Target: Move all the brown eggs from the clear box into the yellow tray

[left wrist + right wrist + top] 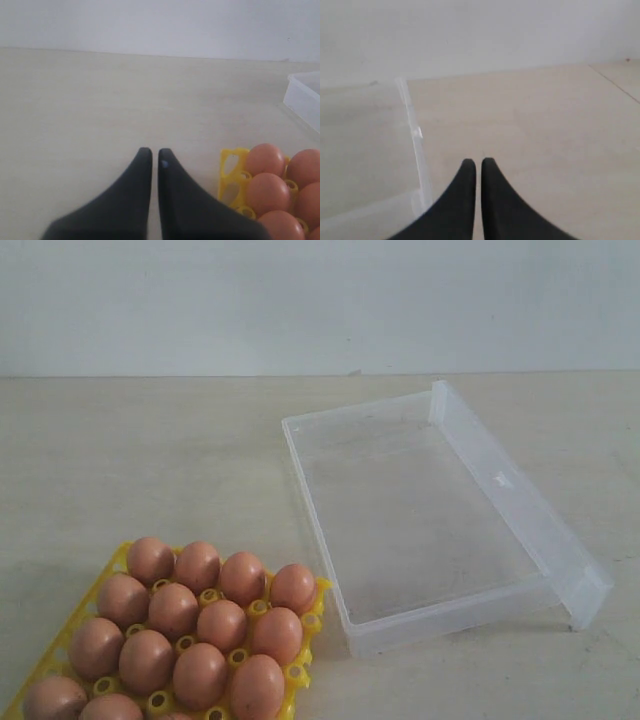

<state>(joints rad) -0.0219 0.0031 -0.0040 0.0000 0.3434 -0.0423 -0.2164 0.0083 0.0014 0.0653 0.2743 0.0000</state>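
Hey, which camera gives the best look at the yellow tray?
The exterior view: the yellow tray shows most of its grid, filled with brown eggs. The left wrist view catches only one corner; the right wrist view shows none of it.

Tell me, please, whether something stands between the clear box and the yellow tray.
Nothing visible does. Only bare table lies between the clear box and the yellow tray. The box looks empty, and the brown eggs sit in the tray's cells.
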